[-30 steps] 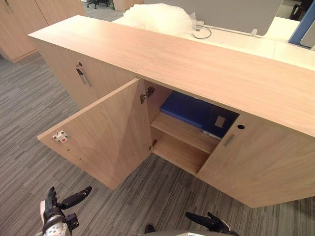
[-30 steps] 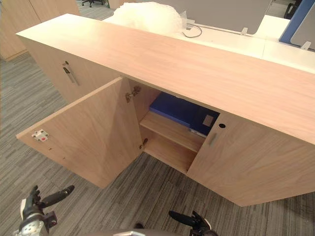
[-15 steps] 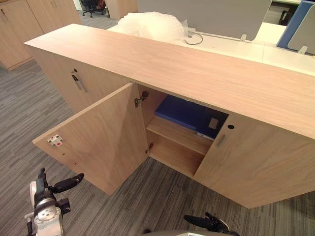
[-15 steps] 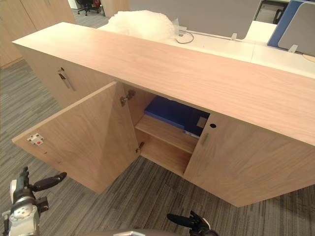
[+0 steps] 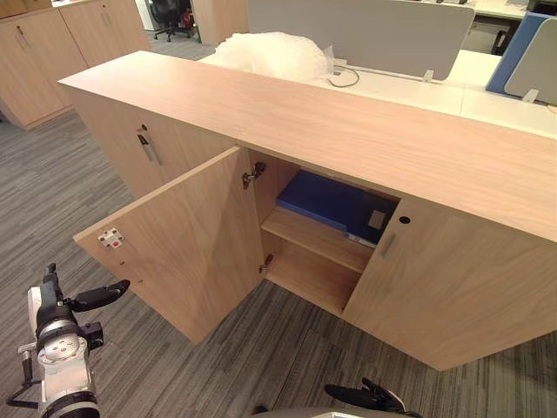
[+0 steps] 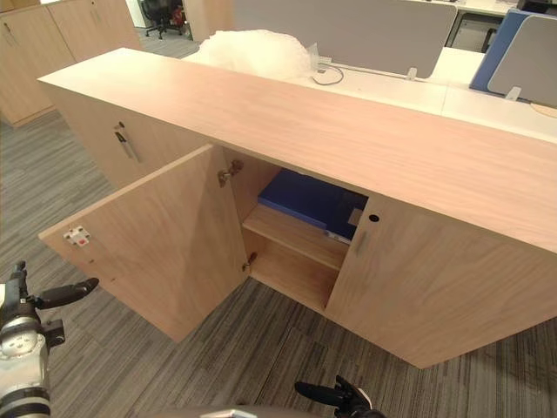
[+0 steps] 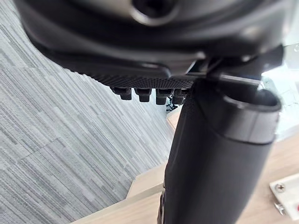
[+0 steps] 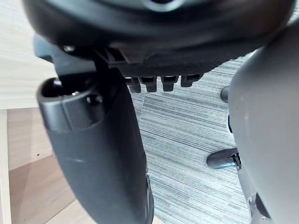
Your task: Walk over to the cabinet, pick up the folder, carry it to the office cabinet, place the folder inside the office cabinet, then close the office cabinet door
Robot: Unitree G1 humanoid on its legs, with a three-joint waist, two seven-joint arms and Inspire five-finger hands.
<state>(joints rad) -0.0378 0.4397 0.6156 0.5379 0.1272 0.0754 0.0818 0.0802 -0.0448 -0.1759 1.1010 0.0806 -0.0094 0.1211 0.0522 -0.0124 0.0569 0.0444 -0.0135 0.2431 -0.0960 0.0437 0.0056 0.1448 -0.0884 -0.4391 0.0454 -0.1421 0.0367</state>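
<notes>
A blue folder [image 5: 335,203] lies flat on the upper shelf inside the long wooden office cabinet [image 5: 331,122]. The cabinet's left door [image 5: 187,248] stands wide open toward me, and the door to its right [image 5: 452,287] is closed. My left hand [image 5: 54,315] hangs low at the lower left, just outside the open door's free edge, open and holding nothing, thumb pointing at the door. In the left wrist view its thumb [image 7: 215,158] is near the door's edge. My right hand [image 5: 370,399] rests open and empty low down near my body.
Another closed door with a metal handle [image 5: 148,146] sits further left on the cabinet. Behind the cabinet stand a white desk [image 5: 487,91] with a heap of bubble wrap [image 5: 270,54] and grey divider panels. More wooden cabinets [image 5: 35,61] line the far left. Grey carpet covers the floor.
The camera has shifted and drawn back slightly. My left hand has risen and moved outward to the left, toward the open door's free edge. The folder, the doors and the right hand look unchanged.
</notes>
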